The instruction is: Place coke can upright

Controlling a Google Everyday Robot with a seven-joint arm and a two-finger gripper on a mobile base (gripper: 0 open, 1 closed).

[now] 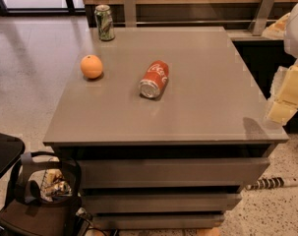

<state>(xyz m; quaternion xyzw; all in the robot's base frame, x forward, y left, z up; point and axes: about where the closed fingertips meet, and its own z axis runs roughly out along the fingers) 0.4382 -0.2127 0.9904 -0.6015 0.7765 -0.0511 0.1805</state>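
Observation:
The coke can (155,79), red-orange with white script and silver ends, lies on its side near the middle of the grey table top (197,112), with one silver end facing the front. My gripper (284,100), pale yellow and white, hangs at the right edge of the view, above the table's right front corner and well apart from the can. It holds nothing that I can see.
An orange (91,66) sits left of the coke can. A green and white can (104,22) stands upright at the back left corner. A black bag and chair (40,191) stand on the floor at front left. A power strip (274,183) lies on the floor at right.

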